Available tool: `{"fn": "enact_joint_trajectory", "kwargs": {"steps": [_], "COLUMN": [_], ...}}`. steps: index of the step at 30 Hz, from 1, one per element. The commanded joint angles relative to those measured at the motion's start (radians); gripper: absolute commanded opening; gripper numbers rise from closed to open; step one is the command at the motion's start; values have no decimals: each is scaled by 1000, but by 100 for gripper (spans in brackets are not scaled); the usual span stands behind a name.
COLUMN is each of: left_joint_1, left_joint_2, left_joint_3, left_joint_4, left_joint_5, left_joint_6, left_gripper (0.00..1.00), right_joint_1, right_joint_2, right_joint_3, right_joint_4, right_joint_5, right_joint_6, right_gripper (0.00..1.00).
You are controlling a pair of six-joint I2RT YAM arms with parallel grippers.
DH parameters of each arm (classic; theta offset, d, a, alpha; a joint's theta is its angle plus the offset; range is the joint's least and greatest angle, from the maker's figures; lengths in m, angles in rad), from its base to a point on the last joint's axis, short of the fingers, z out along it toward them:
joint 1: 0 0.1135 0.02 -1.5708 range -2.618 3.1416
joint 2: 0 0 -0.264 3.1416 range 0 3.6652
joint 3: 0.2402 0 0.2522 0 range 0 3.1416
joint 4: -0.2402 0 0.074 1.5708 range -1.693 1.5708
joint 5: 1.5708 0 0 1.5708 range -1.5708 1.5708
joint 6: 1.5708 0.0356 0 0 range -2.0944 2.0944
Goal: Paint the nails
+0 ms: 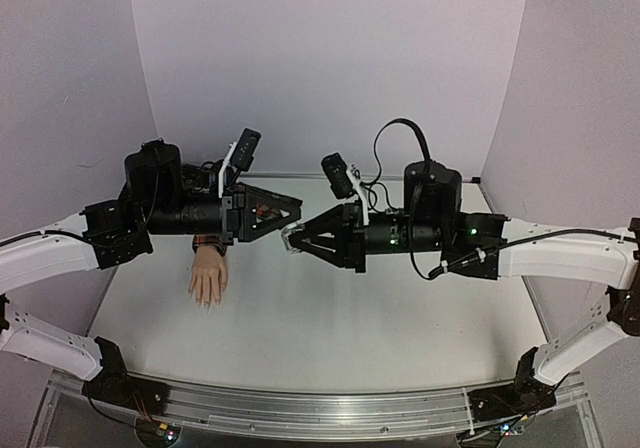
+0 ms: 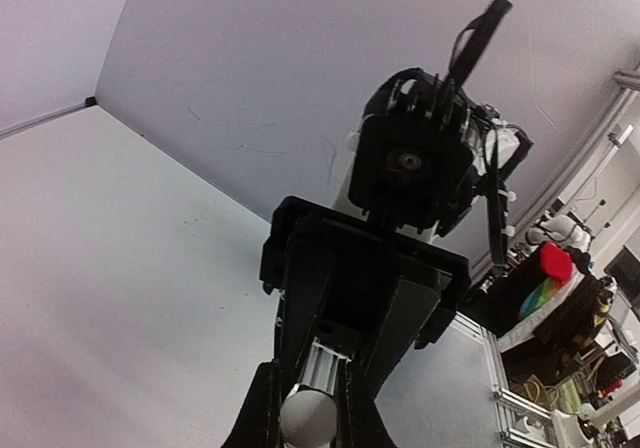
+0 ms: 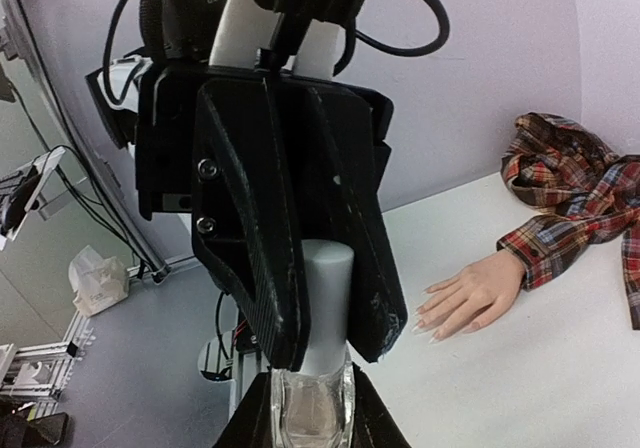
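Note:
A flesh-coloured mannequin hand (image 1: 208, 278) lies palm down at the table's left, its plaid sleeve (image 1: 210, 240) behind it. Its pale nails (image 3: 428, 326) tip the fingers and point toward the table's near edge. Both grippers meet in mid-air above the table's middle. My right gripper (image 3: 308, 413) is shut on the glass body of a small clear bottle (image 3: 310, 408). My left gripper (image 2: 308, 408) is shut on the bottle's white cap (image 2: 308, 420), which also shows in the right wrist view (image 3: 325, 298). In the top view the left gripper (image 1: 292, 213) and right gripper (image 1: 296, 236) touch at the bottle (image 1: 289, 232), well right of the hand.
The plaid shirt (image 3: 575, 183) is bunched against the back wall. Purple walls close the table at the back and sides. An aluminium rail (image 1: 320, 408) runs along the near edge. Frames and clutter stand beyond the table's edge (image 2: 560, 298).

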State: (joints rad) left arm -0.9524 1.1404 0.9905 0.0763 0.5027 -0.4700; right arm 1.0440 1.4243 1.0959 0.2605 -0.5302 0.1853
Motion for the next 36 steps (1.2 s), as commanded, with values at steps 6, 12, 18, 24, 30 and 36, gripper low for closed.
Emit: {"fn": "enact_joint_trajectory", "kwargs": {"steps": [6, 12, 18, 24, 30, 36], "left_joint_1": [-26, -26, -13, 11, 12, 12], "left_joint_2": [155, 124, -30, -134, -98, -82], "left_joint_3": [266, 219, 71, -69, -40, -5], "left_joint_4": [-383, -254, -101, 126, 119, 79], "left_joint_5": [-704, -521, -316, -42, 50, 53], "left_joint_6": [-149, -120, -101, -126, -110, -93], "left_gripper": [0, 7, 53, 74, 62, 37], "right_joint_1": [236, 238, 177, 40, 14, 6], "right_joint_2": [304, 275, 87, 4, 29, 37], "right_joint_3": [331, 282, 69, -2, 49, 58], "right_joint_4": [-4, 40, 69, 99, 110, 111], "right_joint_5": [1587, 1287, 633, 28, -169, -138], "right_joint_6": [-292, -324, -279, -56, 6, -3], "right_gripper": [0, 0, 0, 0, 0, 0]}}
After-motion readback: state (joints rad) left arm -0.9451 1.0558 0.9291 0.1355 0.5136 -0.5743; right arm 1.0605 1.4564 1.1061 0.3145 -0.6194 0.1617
